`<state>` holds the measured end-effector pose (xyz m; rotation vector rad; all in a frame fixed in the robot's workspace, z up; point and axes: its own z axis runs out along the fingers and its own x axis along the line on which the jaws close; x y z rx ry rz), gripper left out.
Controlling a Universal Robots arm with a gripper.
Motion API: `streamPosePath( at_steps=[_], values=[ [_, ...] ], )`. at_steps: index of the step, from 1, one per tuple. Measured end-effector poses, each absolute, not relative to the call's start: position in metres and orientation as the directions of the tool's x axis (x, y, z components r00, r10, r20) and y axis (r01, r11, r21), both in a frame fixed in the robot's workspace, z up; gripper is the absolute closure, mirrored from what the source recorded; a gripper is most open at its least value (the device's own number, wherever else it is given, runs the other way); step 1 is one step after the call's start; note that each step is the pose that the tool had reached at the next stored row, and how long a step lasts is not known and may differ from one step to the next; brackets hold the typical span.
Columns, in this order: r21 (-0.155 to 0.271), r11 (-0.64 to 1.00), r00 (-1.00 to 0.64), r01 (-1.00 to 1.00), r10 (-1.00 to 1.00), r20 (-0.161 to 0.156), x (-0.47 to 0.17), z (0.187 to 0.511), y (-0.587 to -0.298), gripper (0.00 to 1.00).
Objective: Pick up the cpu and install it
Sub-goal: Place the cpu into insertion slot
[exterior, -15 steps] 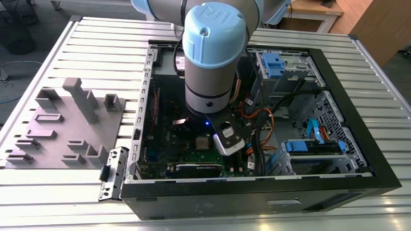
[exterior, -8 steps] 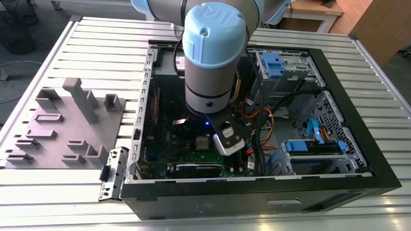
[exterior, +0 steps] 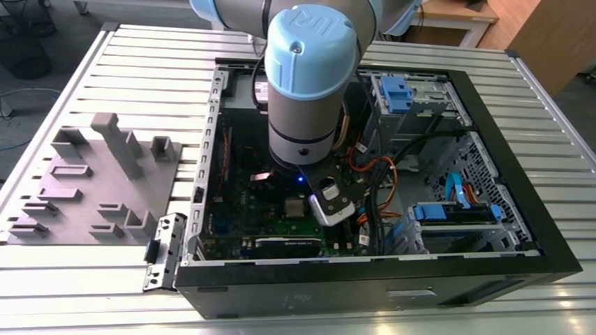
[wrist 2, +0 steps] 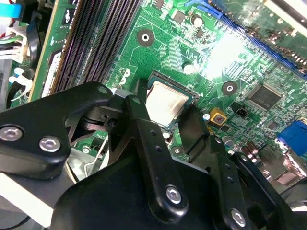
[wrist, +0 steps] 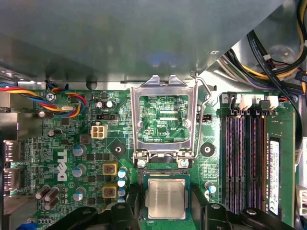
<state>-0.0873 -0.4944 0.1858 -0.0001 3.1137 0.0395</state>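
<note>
Silver-grey on green: small flat square cpu [wrist: 166, 199] with dull metal top, lying level in its black socket [wrist: 166, 176] on the green circuit board [wrist: 72, 143]. Just beside it, swung open, shiny rectangular metal frame [wrist: 165, 117] with hollow middle. Straddling the chip, black 2-fingered gripper [wrist 2: 165, 108], parted a little wider than the cpu, gripping nothing; thin strip of socket visible between each finger [wrist: 125, 215] and the chip in the first wrist view. Long dark memory slots [wrist: 244, 163] near 1 board edge. Black open computer case [exterior: 373, 286] toward the slatted metal table's [exterior: 139, 56] edge at the exterior view's right; matte grey plastic blocks [exterior: 93, 181] by the edge at the exterior view's left.
</note>
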Motion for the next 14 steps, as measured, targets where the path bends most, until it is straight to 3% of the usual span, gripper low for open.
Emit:
streamPosePath(
  at_steps=[14],
  values=[
    [0.025,1.000,-1.000,0.000,0.000,-0.028,-0.0912,0.1858,-0.4944,0.47]
  ],
)
